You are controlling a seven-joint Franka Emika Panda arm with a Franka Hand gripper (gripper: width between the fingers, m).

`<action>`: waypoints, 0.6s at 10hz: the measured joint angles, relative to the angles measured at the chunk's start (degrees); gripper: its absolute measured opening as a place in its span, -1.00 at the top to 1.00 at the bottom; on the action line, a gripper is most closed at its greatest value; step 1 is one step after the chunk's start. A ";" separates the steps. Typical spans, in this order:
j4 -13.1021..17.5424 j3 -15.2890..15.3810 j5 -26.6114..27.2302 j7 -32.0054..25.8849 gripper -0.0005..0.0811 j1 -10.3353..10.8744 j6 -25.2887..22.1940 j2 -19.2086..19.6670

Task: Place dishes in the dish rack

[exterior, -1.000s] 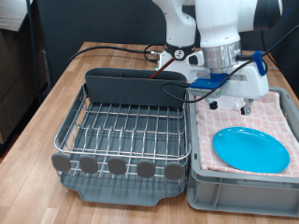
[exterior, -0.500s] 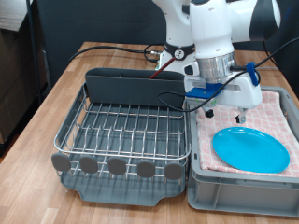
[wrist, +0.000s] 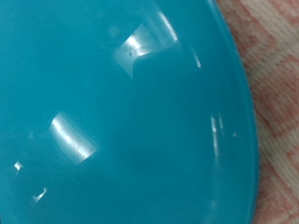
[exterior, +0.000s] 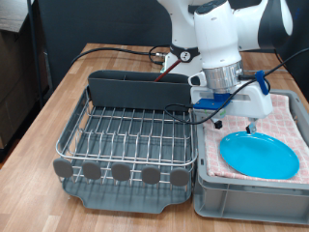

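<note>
An oval light-blue plate [exterior: 259,155] lies flat on the pink checked cloth [exterior: 290,116] inside the grey crate [exterior: 246,198] at the exterior view's right. My gripper [exterior: 236,124] hangs just above the plate's far-left rim, fingers [exterior: 218,119] spread open with nothing between them. The plate [wrist: 112,112] fills nearly the whole wrist view, with a strip of cloth [wrist: 276,84] beside it; the fingers do not show there. The dish rack [exterior: 126,135], a silver wire grid in a grey tray, stands to the exterior view's left of the crate and holds no dishes.
A dark grey utensil bin [exterior: 135,90] stands along the rack's far side, close to the arm. Round grey knobs [exterior: 121,172] line the rack's near edge. Black cables [exterior: 116,53] trail over the wooden table [exterior: 58,97] behind the rack.
The gripper has come down, from above the cloth to just over the plate's far rim. The plate has not moved.
</note>
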 joint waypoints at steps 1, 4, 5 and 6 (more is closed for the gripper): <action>0.51 0.03 0.59 -0.67 -0.98 0.00 0.05 0.60; 1.83 0.44 2.86 -2.96 -0.98 0.00 0.54 2.07; 2.19 0.64 3.52 -3.57 -0.98 0.00 0.71 2.43; 2.51 0.85 4.35 -4.29 -0.98 0.00 1.00 2.72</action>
